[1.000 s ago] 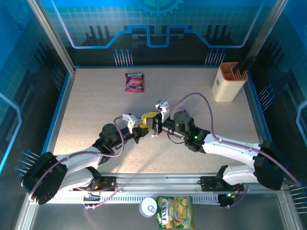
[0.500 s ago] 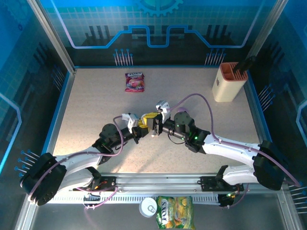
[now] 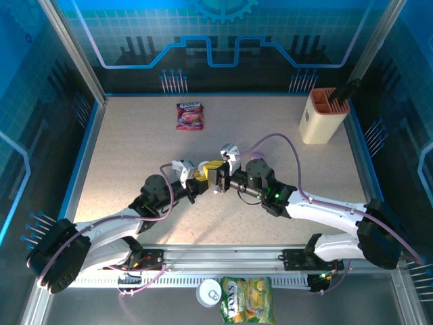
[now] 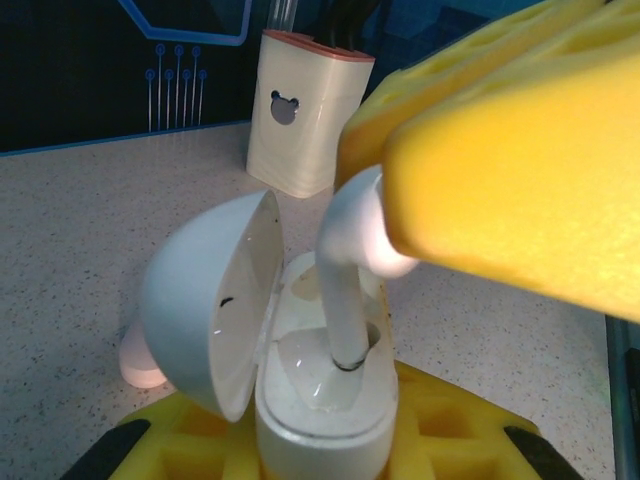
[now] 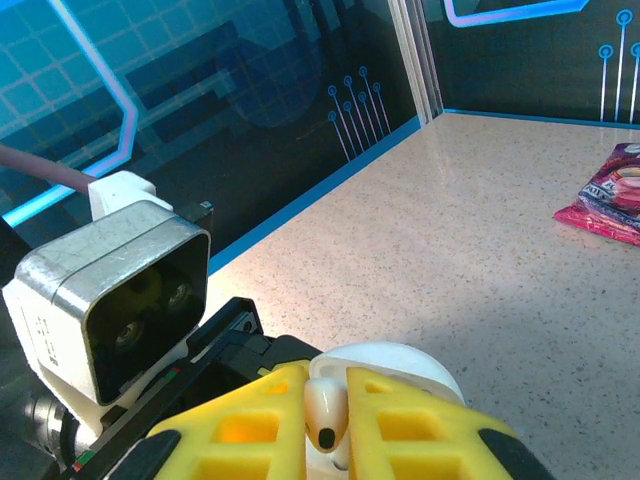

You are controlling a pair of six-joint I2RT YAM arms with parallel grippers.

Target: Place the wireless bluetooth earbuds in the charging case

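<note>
The earbud [image 4: 345, 290] and the case [image 4: 320, 410] are of white plastic, smooth and glossy, with bright reflections. The fingers [image 4: 520, 160] of the right gripper [image 5: 326, 395] look like yellow foam, matt and finely grained. The table [image 5: 480, 260] is speckled and smooth, with a soft shine. The snack bag [image 5: 612, 195] is of shiny foil. The camera [image 5: 110, 290] has a dull grey metal housing.

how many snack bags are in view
2: a pink bag at the far side of the table, and a green bag past its near edge. More could be hidden.
</note>
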